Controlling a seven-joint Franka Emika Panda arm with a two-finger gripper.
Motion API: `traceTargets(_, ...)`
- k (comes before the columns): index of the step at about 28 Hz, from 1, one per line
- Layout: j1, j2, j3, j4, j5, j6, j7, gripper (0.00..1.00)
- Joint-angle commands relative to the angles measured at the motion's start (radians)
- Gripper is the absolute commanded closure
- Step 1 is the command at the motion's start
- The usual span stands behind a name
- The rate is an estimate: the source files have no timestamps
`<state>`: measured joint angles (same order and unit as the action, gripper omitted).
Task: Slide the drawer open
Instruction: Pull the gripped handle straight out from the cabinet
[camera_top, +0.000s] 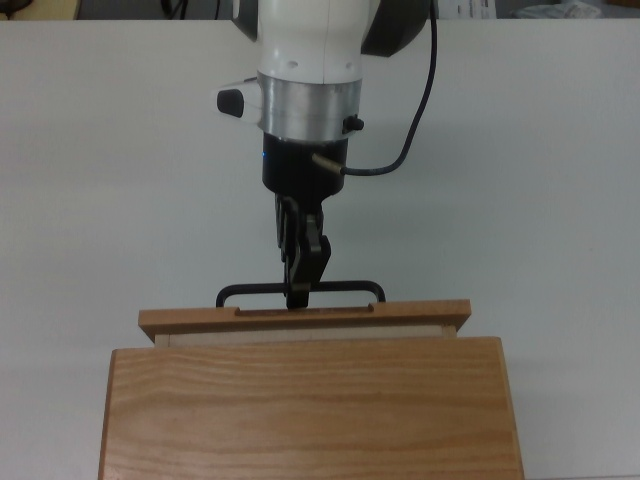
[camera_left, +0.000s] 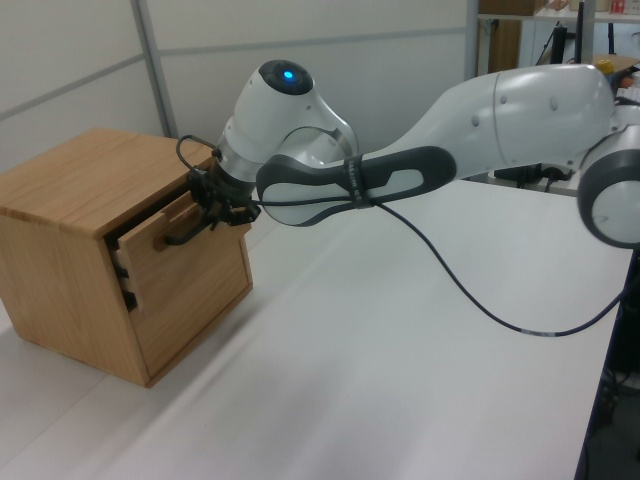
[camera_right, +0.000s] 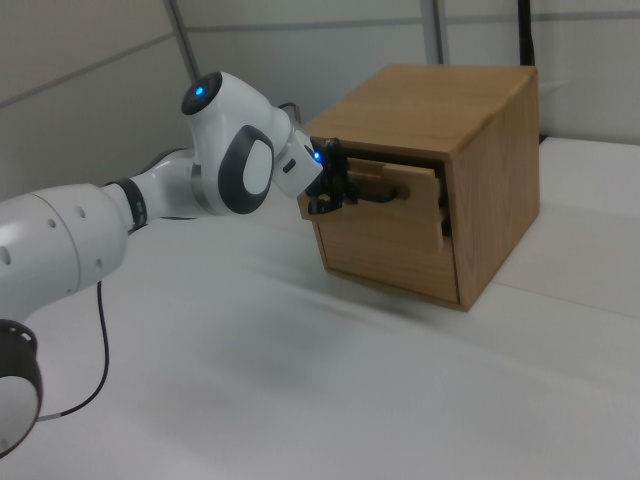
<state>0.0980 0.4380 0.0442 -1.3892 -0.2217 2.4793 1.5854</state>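
The arm (camera_left: 480, 120) reached across the white table (camera_left: 400, 380) to a wooden cabinet (camera_top: 310, 410), its jaws (camera_top: 303, 290) clenched on the thin black handle (camera_top: 352, 290) of the drawer (camera_top: 200, 322). In the top view, the dark fingers (camera_top: 316, 262) came down onto the middle of the handle's bar, which stood just clear of the flat front panel. The drawer stood partly open: in the top view its front panel sat out from the cabinet's grained top, with a pale strip of the drawer's inside showing between the two.

In the left view, the drawer (camera_left: 160, 228) was the upper one at the cabinet's (camera_left: 60, 240) front, pulled out far enough to leave a dark gap along its side, while the front below it lay flush. The jaws (camera_left: 218, 212) met the handle (camera_left: 185, 233) at the panel's face, and a black cable (camera_left: 470, 300) looped from the wrist down toward the table.

In the right view, the arm (camera_right: 100, 230) came in from the right view's left, a blue light showing on its wrist, and the jaws (camera_right: 338, 196) held the handle (camera_right: 385, 193) in front of the protruding drawer (camera_right: 400, 190). The cabinet (camera_right: 470, 130) rested on the table (camera_right: 300, 400) near a grey wall.
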Motion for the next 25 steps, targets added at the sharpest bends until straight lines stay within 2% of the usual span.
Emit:
traceTargets(1, 0.003, -0.117, 0.008, -0.108, -0.025, -0.078, -0.015, 1.00)
traceTargets(5, -0.003, -0.159, 0.008, -0.161, -0.018, -0.097, -0.041, 1.00)
traceTargets(7, -0.003, -0.188, 0.008, -0.211, -0.016, -0.095, -0.054, 1.00)
traceTargets(17, -0.007, -0.292, 0.002, -0.330, -0.015, -0.099, -0.099, 1.00)
traceTargets(25, -0.007, -0.343, 0.002, -0.367, -0.008, -0.151, -0.130, 1.00)
